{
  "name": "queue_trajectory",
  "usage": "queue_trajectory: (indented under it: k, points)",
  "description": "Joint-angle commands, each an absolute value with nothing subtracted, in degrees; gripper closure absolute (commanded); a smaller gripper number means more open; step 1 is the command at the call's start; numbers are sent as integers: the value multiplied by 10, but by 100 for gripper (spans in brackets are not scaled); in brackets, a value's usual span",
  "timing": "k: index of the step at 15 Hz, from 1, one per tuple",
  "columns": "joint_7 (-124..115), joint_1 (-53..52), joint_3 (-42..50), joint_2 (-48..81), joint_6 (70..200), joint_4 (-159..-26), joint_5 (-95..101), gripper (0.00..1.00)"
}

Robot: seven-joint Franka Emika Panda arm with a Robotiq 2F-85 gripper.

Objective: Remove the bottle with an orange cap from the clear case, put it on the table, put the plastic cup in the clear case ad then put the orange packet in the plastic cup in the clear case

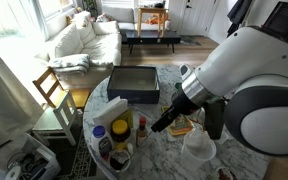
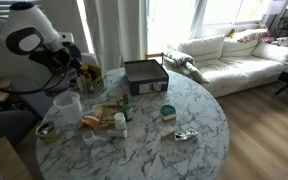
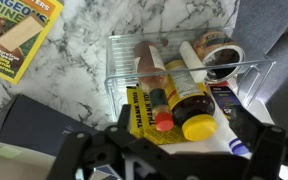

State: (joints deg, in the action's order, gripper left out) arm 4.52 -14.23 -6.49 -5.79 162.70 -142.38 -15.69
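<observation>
Marbled table (image 3: 84, 25) is filling the upper left of the wrist view, with a yellow magazine (image 3: 14, 40) lying in the corner. Mid-frame, the clear case (image 3: 119, 70) is holding the orange-capped bottle (image 3: 156, 95), which is pressing against a yellow-capped bottle (image 3: 191, 105) on its right. Along the bottom, the gripper (image 3: 169, 160) is hanging wide open, gripping nothing. I'm guessing a finger could be catching the neighbour, or the light case could be lifting too.

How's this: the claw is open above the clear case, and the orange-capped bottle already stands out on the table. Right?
No. The wrist view shows the orange-capped bottle lying inside the clear case, not on the table. The claw is indeed open above the case.
</observation>
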Motion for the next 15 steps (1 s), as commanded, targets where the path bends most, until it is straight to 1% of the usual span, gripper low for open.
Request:
queue_trajectory:
  k: [1,2,11,15]
  points:
    - [44,-135,-72,-58,1626,-1423,-157,0]
    - [55,-143,-70,-54,1626,-1425,-182,0]
    - [117,-163,-83,38,1786,-1413,-292,0]
    - [132,-156,-90,76,1830,-1402,-270,0]
